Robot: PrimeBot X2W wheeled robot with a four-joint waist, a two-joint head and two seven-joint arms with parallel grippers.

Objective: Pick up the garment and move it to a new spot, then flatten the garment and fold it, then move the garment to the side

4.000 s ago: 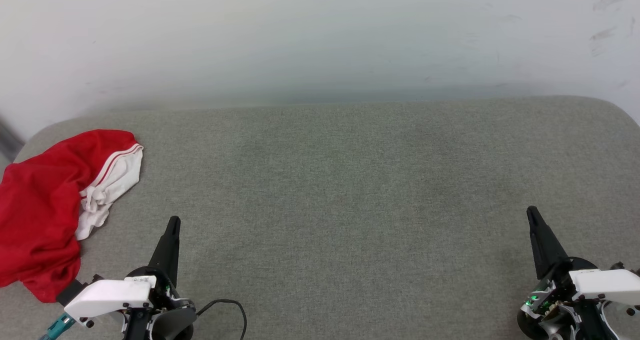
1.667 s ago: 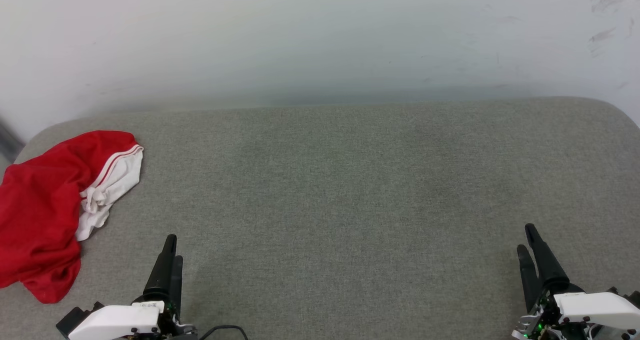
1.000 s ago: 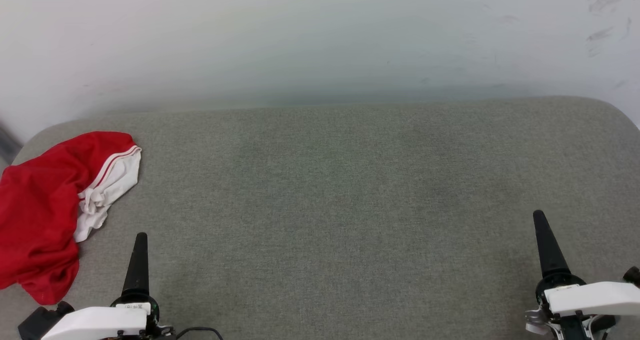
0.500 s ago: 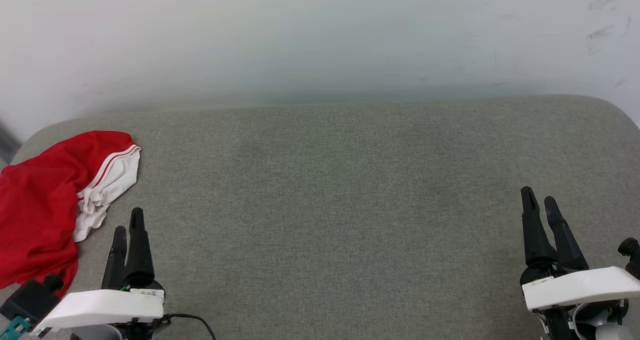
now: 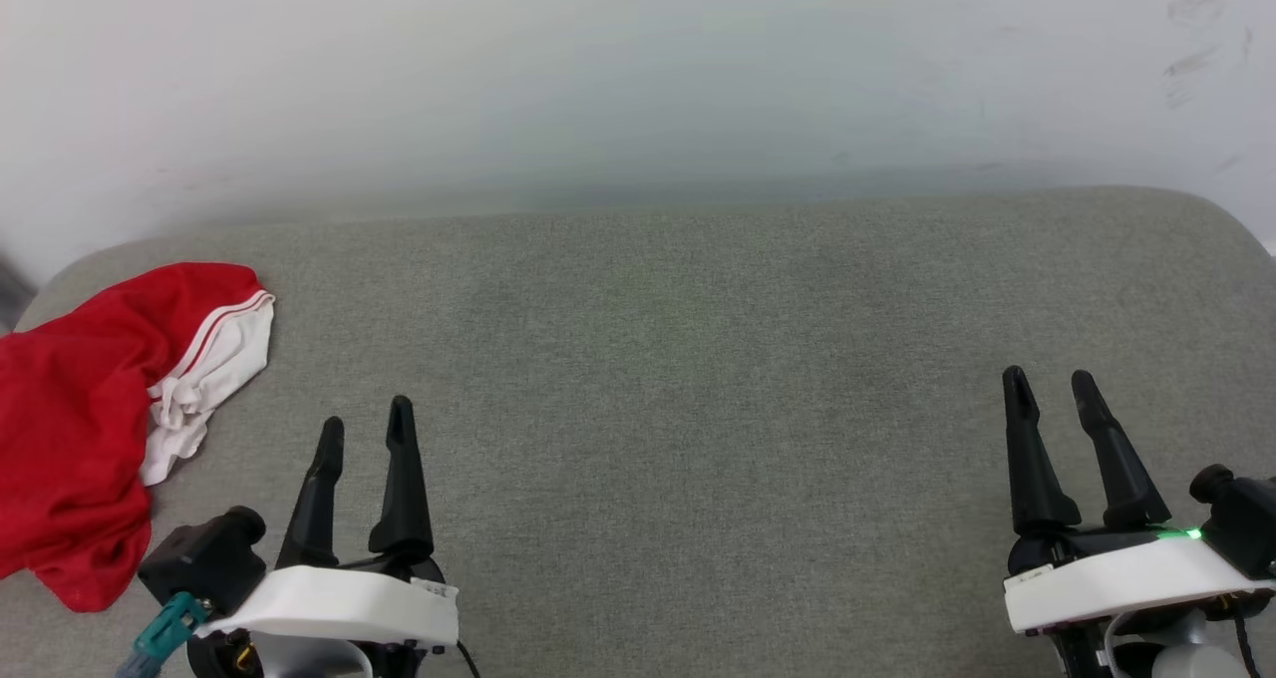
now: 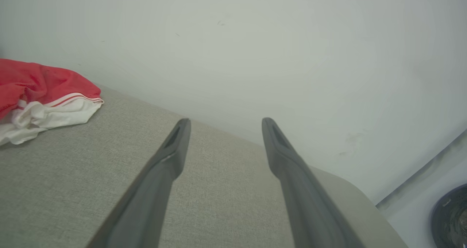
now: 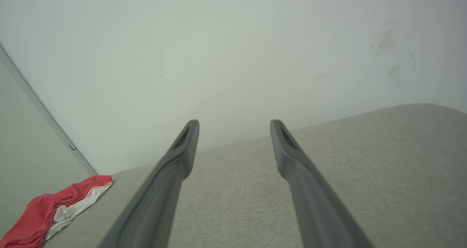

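At the far left you have the garment (image 5: 80, 429), bunched in a heap at the left edge of the grey padded surface (image 5: 698, 359), toward its far left corner. Red cloth makes up most of the heap. A white sleeve with red-and-white striped trim lies crumpled along its right side. You cannot tell whether the red part spills over the left edge, since the head view cuts it off there. Just to the right of the heap, near the front edge, your left gripper (image 5: 366, 414) has its two dark fingers spread wide with nothing between them, and it is not touching the cloth. Over by the front right corner, your right gripper (image 5: 1049, 375) is spread just as wide and holds nothing. Both point toward the pale wall (image 5: 638, 80) behind the far edge.
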